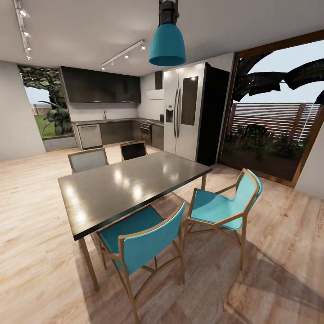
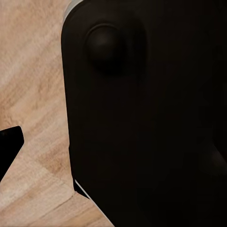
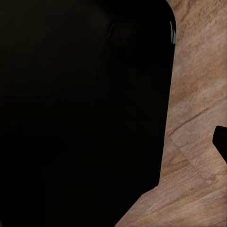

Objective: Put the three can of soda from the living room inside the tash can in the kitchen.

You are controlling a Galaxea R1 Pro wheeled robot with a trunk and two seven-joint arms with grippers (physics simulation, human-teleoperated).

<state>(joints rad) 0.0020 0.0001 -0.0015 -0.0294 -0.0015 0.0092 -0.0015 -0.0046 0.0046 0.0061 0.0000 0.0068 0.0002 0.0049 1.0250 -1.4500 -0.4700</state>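
Two teal-seated, wood-framed chairs (image 1: pixel 144 243) stand closest to the head cam, at approx 6 and 4 o'clock of the dark grey glossy rectangular dining table (image 1: pixel 130 186). 2 more chairs sit at the table's far side: a grey-backed one (image 1: pixel 87 159) at 10 o'clock and a dark-backed one (image 1: pixel 133 150) at 12. 1 teal bell-shaped pendant lamp (image 1: pixel 167 42) hangs above the table.

Kitchen (image 1: pixel 117 112) lies beyond, at 12 o'clock of the view: dark grey upper and lower cabinets (image 1: pixel 101 85), 1 steel double-door fridge (image 1: pixel 184 114) at approx 1 o'clock, 1 black built-in oven (image 1: pixel 145 132) left of it, 1 steel dishwasher front (image 1: pixel 90 136) at 11. Pale wood plank floor (image 1: pixel 40 252) runs throughout. 1 large wood-framed glass door (image 1: pixel 270 117) at 2 o'clock looks onto plants and a slatted fence.

Left wrist cam: a black rounded robot body part (image 2: pixel 146 118) blocks most of the pic, wood floor beside it; a black tip (image 2: pixel 9 142) pokes in at the edge. Right wrist cam: similar black mass (image 3: pixel 80 113), floor, a small black tip (image 3: pixel 221 142) at the edge. Pincer opening on either arm: can't tell, nor whether anything is held.
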